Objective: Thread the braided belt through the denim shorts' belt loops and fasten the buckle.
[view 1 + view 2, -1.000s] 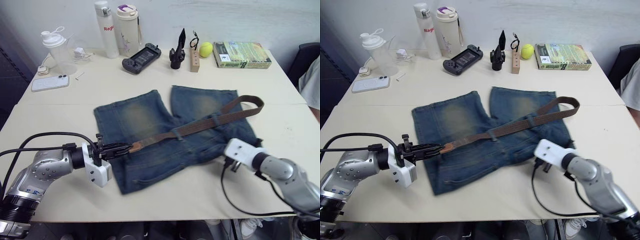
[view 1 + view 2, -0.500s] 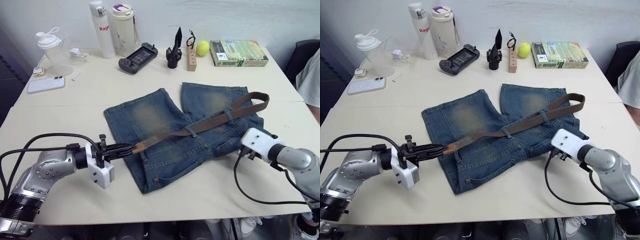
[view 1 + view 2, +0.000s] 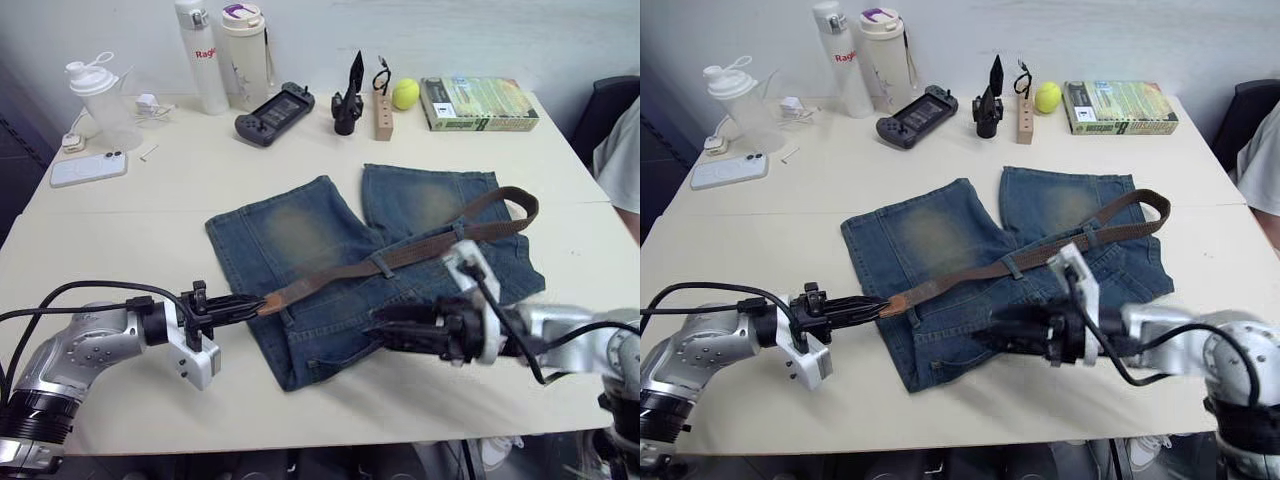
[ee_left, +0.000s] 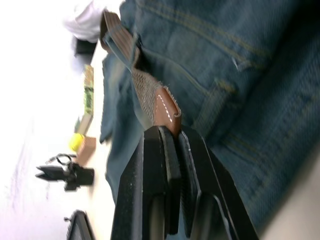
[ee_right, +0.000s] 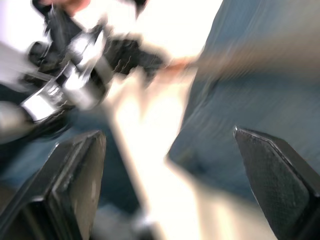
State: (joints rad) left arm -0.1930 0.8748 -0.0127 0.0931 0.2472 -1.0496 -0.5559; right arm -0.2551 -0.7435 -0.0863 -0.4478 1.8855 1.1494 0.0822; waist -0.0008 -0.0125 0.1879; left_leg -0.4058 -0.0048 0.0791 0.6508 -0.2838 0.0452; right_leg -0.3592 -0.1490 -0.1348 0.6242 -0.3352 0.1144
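Note:
The denim shorts point(image 3: 330, 235) lie flat mid-table, waistband toward me. The braided belt point(image 3: 420, 248) runs diagonally across them, passing under two belt loops point(image 3: 383, 265), and curls back at the far right point(image 3: 520, 200). My left gripper point(image 3: 240, 305) is shut on the belt's smooth brown leather end point(image 4: 167, 107), just off the shorts' left edge. Over the shorts' near part, below the belt, my right gripper point(image 3: 385, 332) points left. Its fingers point(image 5: 75, 180) stand wide open with nothing between them. The buckle is hidden.
Along the table's back stand a shaker point(image 3: 95, 95), two bottles point(image 3: 245, 45), a phone point(image 3: 85, 168), a game controller point(image 3: 268, 100), a black tool point(image 3: 347, 100), a wooden block point(image 3: 382, 112), a tennis ball point(image 3: 405, 95) and a book point(image 3: 478, 104). A person's sleeve point(image 3: 620, 160) shows at the right edge.
My right arm has swung from the shorts' right edge to point left over their near part, and its fingers have opened. The left gripper keeps its hold on the belt end.

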